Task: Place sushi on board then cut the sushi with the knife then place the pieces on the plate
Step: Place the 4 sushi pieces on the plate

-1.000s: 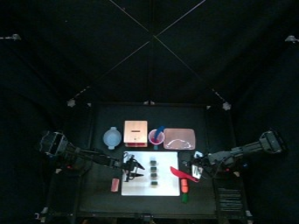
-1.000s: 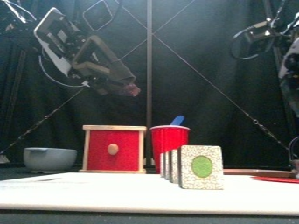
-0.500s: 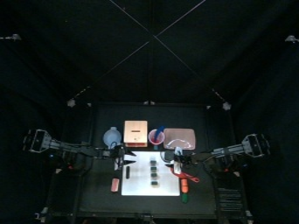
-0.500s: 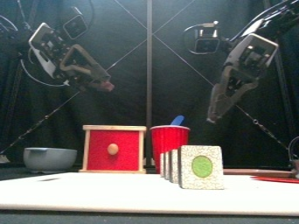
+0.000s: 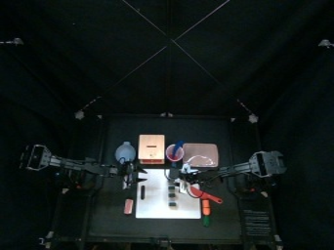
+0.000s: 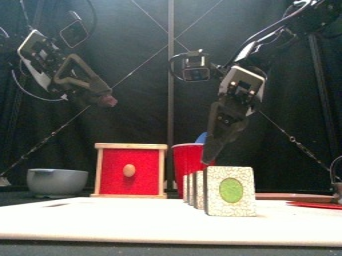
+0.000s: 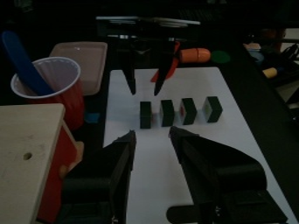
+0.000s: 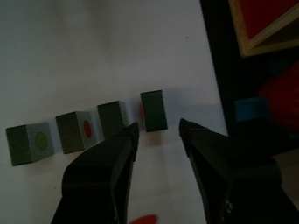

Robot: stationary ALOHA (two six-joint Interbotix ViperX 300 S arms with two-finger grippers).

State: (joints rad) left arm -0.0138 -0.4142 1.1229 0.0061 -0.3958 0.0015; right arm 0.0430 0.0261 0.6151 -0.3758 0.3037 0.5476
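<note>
The sushi roll [image 5: 170, 196] stands on the white board [image 5: 154, 217] as several dark green blocks in a row, a little apart [image 6: 222, 190] [image 7: 177, 109] [image 8: 111, 118]. A red knife [image 5: 205, 197] lies on the board's right part. My right gripper [image 5: 186, 179] [image 6: 214, 148] hangs open over the far end of the row, touching nothing [image 8: 158, 140]. My left gripper [image 5: 136, 179] [image 6: 104, 100] is open and empty above the board's left back corner [image 7: 152, 144]. The pink plate [image 5: 200, 154] lies behind the board.
Behind the board stand a blue-grey bowl [image 5: 125, 153], the wooden box [image 5: 152, 146] with its red drawer front [image 6: 131, 170], and a red cup [image 5: 174, 151] holding a blue knife [image 7: 14, 57]. An orange toy [image 5: 129, 205] lies right of the board.
My right arm swung in from the right edge and came down over the sushi row. My left gripper drew back to the left.
</note>
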